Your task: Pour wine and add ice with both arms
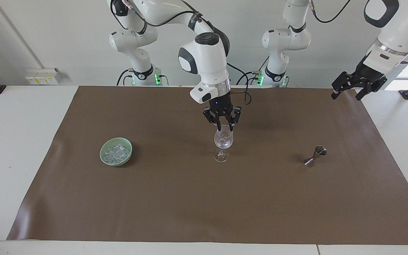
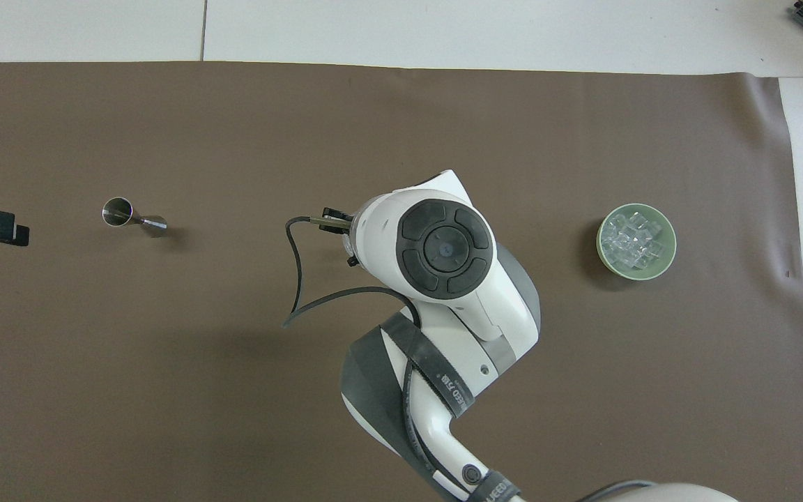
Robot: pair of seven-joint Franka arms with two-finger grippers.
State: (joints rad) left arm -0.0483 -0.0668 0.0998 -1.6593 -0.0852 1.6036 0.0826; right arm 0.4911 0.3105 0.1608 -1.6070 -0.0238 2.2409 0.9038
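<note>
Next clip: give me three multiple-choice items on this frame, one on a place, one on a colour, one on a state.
1. The right end effector hangs over:
A. the bowl
B. the wine glass
C. the jigger

2. The bowl holding the ice is:
A. pale green
B. red
C. black

3. The jigger is:
A. standing upright
B. lying on its side
C. held by the left end effector

Key: 1 B, its fingers flank the glass rim. 2 A, the facing and overhead views both show green. 3 A, it stands on one cone on the mat, untouched.
</note>
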